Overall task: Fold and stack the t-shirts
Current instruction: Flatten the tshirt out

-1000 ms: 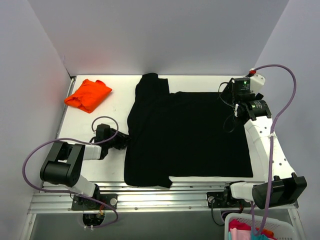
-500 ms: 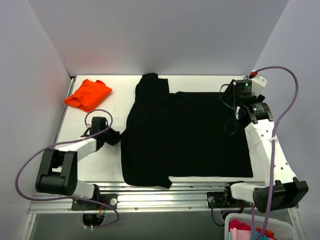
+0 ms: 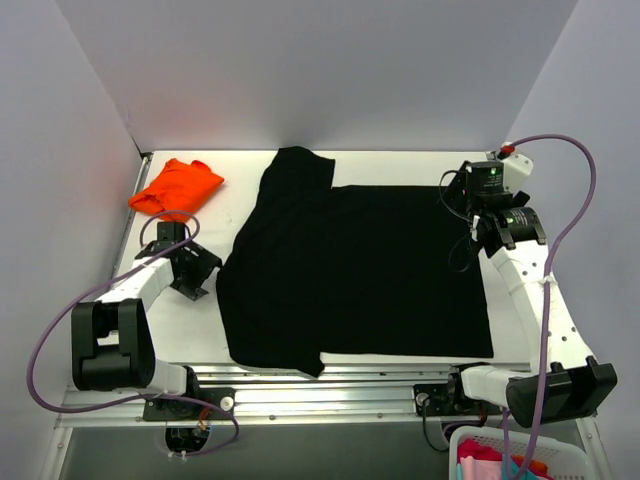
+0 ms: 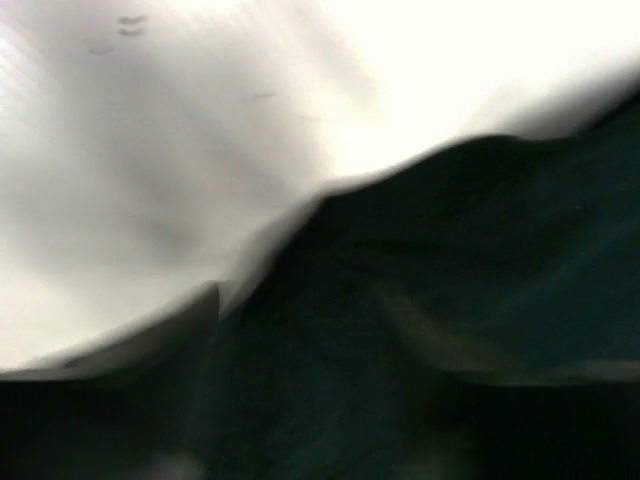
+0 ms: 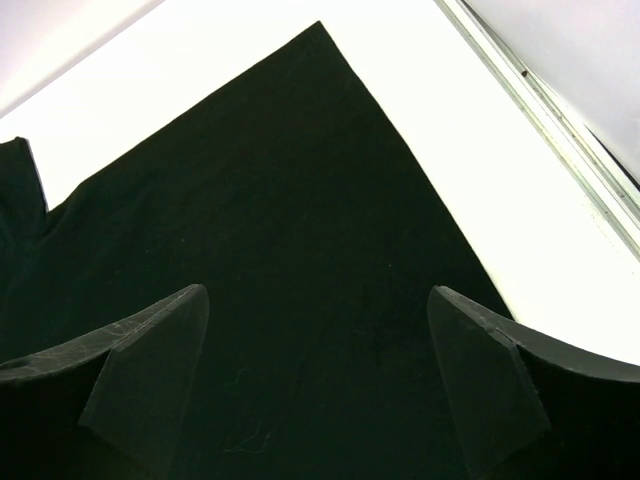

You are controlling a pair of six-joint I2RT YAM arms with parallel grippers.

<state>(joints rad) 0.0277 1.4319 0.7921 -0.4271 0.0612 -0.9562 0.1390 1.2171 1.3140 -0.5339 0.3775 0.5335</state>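
The black t-shirt (image 3: 350,270) lies spread flat across the middle of the table, one sleeve toward the back (image 3: 298,170). The orange t-shirt (image 3: 178,188) sits folded at the back left corner. My left gripper (image 3: 203,270) is low at the black shirt's left edge, open; its wrist view is blurred, with black cloth (image 4: 480,230) filling the lower part. My right gripper (image 3: 478,205) hangs open above the shirt's back right corner. Between its spread fingers (image 5: 318,300) lies only flat black cloth (image 5: 280,200).
A white basket (image 3: 475,440) of coloured clothes stands below the table's front right corner. Walls close in the table on the left, back and right. A metal rail (image 5: 560,140) runs along the right edge. Bare white tabletop (image 3: 180,330) shows left of the black shirt.
The left gripper shut on the black shirt's left edge, dragged it leftward, then opened. The shirt's left side now lies wider and flatter. The right arm barely moved.
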